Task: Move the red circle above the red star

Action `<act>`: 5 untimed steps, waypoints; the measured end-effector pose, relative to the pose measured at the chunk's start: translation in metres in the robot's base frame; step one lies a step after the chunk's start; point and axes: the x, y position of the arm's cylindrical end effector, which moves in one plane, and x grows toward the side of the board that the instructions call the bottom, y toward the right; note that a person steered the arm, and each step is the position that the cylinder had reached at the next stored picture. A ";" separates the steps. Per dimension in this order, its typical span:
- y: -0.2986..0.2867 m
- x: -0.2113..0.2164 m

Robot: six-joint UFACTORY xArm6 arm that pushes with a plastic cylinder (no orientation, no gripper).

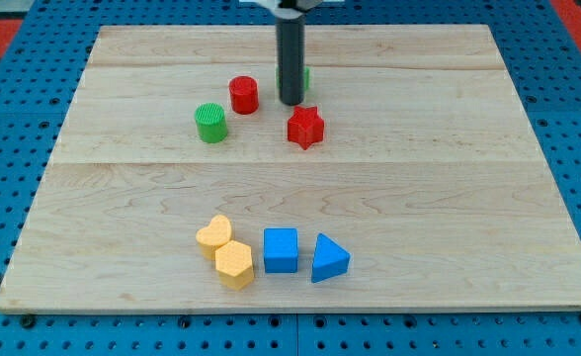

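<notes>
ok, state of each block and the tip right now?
red circle: upright, left of my tip, apart
red star: flat, below my tip
green circle: upright, alone
green block: mostly hidden behind rod
yellow blocks: touching each other
blue cube: flat
blue triangle: flat
my tip: on board, touching nothing visible

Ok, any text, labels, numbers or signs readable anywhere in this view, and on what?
None: no readable text shows anywhere.
The wooden board is bare wood.
The red circle, red star and the other blocks carry no marks.
My tip is plain dark, unlabelled.
</notes>
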 end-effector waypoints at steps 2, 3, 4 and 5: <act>-0.080 -0.064; -0.153 -0.041; -0.157 -0.012; -0.127 0.013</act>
